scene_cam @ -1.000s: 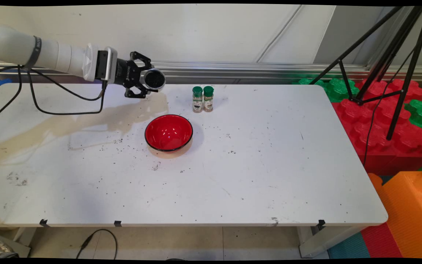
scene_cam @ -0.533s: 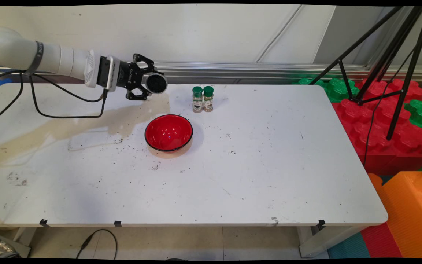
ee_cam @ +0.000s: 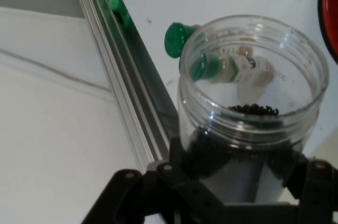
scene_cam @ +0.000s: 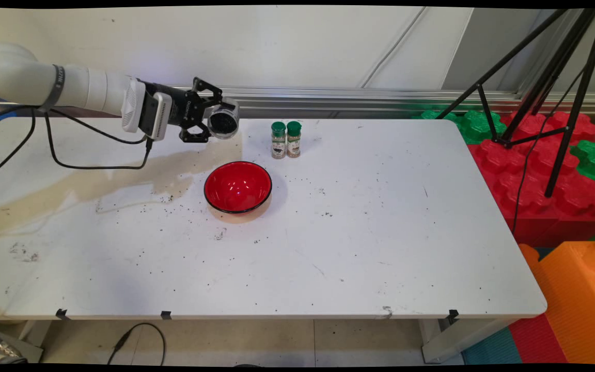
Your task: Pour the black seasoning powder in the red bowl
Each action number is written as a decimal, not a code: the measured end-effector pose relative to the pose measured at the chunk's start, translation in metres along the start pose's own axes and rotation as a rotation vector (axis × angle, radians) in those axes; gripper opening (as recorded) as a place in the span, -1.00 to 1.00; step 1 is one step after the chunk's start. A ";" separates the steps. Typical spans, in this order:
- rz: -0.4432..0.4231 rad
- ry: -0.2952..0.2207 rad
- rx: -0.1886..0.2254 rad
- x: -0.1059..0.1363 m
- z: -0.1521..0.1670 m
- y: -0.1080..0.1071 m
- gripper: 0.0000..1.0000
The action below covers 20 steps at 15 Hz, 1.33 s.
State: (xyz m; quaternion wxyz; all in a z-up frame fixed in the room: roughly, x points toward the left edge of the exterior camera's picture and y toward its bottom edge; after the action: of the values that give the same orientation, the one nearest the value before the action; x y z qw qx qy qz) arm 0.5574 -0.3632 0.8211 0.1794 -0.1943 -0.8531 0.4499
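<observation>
Main view: gripper (scene_cam: 214,120) clenched on a clear plastic jar (scene_cam: 223,120), held on its side in the air over the far part of the white table (scene_cam: 380,232); beyond and left of the red bowl (scene_cam: 237,186), apart from it; two green-capped spice bottles (scene_cam: 285,139) standing side by side to the right, near the bowl. Hand view: gripper (ee_cam: 243,184) grasping the jar (ee_cam: 253,102) around its lower body, open mouth tilted toward the camera, a small heap of dark grains (ee_cam: 253,109) inside; spice bottles (ee_cam: 177,39) beyond, bowl's rim (ee_cam: 331,18) at the right edge.

Two spice jars (scene_cam: 286,139) and a red bowl (scene_cam: 237,186) stand mid-table; the table's (scene_cam: 380,248) right and near parts lie open.
</observation>
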 end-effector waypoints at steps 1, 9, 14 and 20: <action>0.014 -0.001 0.002 0.001 0.000 0.000 -1.00; 0.169 -0.015 0.021 0.008 0.001 0.001 -1.00; 0.240 -0.018 0.033 0.012 0.000 0.001 -1.00; 0.341 -0.023 0.053 0.016 -0.002 0.000 -1.00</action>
State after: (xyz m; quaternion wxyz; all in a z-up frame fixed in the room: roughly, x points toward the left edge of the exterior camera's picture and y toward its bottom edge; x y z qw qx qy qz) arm 0.5440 -0.3539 0.8239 0.0958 -0.3260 -0.7975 0.4985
